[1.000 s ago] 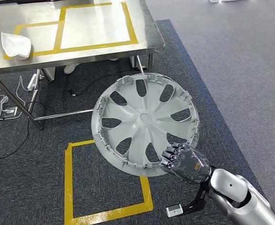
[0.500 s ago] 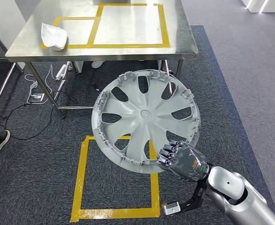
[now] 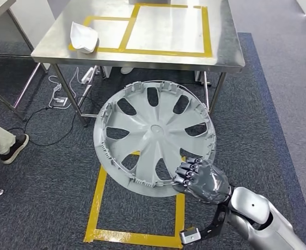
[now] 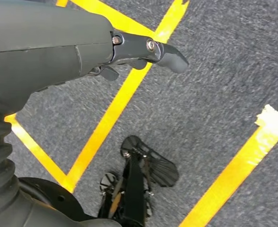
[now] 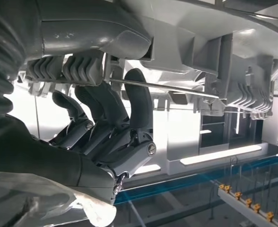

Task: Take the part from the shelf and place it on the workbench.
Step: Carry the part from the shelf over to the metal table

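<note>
A large grey wheel cover (image 3: 155,133) with curved spokes hangs tilted above the carpet, its inner side facing me. My right hand (image 3: 200,179) grips its near rim at the lower right, fingers curled over the edge. In the right wrist view those fingers (image 5: 105,113) hook onto the ribbed rim (image 5: 201,42). The steel workbench (image 3: 222,47) stands just beyond the cover, marked with yellow tape rectangles (image 3: 167,28). My left hand (image 4: 94,52) hangs over the carpet, thumb (image 4: 165,54) stretched out, holding nothing.
A white folded object (image 3: 83,36) lies on the bench's left taped field. A yellow tape square (image 3: 100,192) marks the carpet under the cover. Cables and a power strip (image 3: 60,96) lie beneath the bench. A person's leg and shoe (image 3: 15,147) are at the left.
The whole view has swung: the workbench now lies more centred ahead, and a person's leg has come into the picture at the left. The wheel cover stays in my right hand.
</note>
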Robot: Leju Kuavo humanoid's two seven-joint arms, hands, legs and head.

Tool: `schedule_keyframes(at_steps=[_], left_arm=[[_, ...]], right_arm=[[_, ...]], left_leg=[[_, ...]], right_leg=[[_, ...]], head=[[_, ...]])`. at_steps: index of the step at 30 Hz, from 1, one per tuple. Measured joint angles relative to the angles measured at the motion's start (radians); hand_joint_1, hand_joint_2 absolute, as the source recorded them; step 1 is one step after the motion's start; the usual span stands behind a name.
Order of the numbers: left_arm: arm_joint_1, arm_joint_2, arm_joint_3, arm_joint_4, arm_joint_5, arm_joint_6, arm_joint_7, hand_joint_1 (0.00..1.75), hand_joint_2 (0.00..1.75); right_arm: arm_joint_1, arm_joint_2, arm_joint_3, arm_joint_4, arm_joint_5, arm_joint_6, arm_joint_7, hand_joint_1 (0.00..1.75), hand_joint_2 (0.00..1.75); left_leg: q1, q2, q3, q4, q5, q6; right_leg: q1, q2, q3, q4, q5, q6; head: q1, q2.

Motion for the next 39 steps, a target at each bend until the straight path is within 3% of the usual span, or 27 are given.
schedule_keyframes(at_steps=[2,4,8,13,30,32,36,38,39], left_arm=[[0.002,0.002,0.0,0.0,0.0,0.0,0.0,0.0,1.75],[0.002,0.003,0.0,0.0,0.0,0.0,0.0,0.0,1.75],[0.002,0.003,0.0,0.0,0.0,0.0,0.0,0.0,1.75],[0.002,0.003,0.0,0.0,0.0,0.0,0.001,0.0,1.75],[0.003,0.003,0.0,0.0,-0.008,-0.012,0.001,0.0,1.75],[0.003,0.004,0.0,0.0,-0.009,-0.013,0.001,0.0,1.75],[0.003,0.004,0.0,0.0,-0.01,-0.015,0.001,0.0,1.75],[0.002,0.0,0.0,0.0,-0.01,-0.016,0.0,0.0,1.75],[0.002,-0.001,0.0,0.0,-0.011,-0.017,0.0,0.0,1.75]], right_arm=[[0.0,0.005,0.0,0.0,-0.001,0.0,-0.001,1.75,1.75],[0.0,0.006,0.0,0.0,-0.001,0.0,-0.001,1.75,1.75],[0.001,0.008,0.0,0.0,-0.001,0.0,0.0,1.75,1.75],[0.001,0.008,0.0,0.0,-0.001,-0.001,0.0,1.75,1.75],[0.008,0.008,-0.001,0.0,-0.004,-0.002,-0.005,1.75,1.75],[0.008,0.008,-0.001,0.0,-0.005,-0.001,-0.008,1.75,1.75],[0.012,0.008,-0.004,-0.001,-0.008,0.0,-0.013,1.75,1.75],[0.013,0.008,-0.008,-0.002,-0.009,0.0,-0.015,1.75,1.75],[0.013,0.008,-0.009,-0.002,-0.01,0.001,-0.016,1.75,1.75]], left_leg=[[0.0,0.0,0.002,-0.002,0.001,0.009],[0.0,0.0,0.005,-0.007,0.002,0.01],[0.0,0.0,0.007,-0.013,0.004,0.005],[0.003,0.001,0.008,-0.015,0.004,-0.014],[-0.002,0.001,0.007,-0.013,0.003,-0.014],[-0.003,0.001,0.007,-0.01,0.001,-0.01],[-0.004,0.002,0.019,-0.028,0.005,0.01],[0.004,0.005,0.039,-0.058,0.016,0.017],[0.007,0.007,0.045,-0.066,0.018,0.019]], right_leg=[[0.001,0.001,0.0,-0.001,0.002,-0.001],[0.002,0.002,0.0,-0.001,0.0,-0.003],[0.003,0.002,0.001,0.0,-0.002,-0.009],[0.005,0.001,0.001,0.001,-0.003,-0.013],[0.0,0.001,0.006,-0.005,-0.002,-0.011],[-0.002,0.001,0.007,-0.008,0.0,-0.007],[-0.003,0.0,0.01,-0.015,0.001,0.005],[0.001,0.0,-0.012,0.031,-0.028,0.007],[-0.001,0.0,-0.039,0.085,-0.054,0.008]], head=[[-0.001,0.0],[-0.001,0.0],[-0.001,0.0],[-0.001,0.0],[0.0,0.0],[-0.001,0.0],[0.0,0.0],[0.004,0.0],[0.007,0.0]])
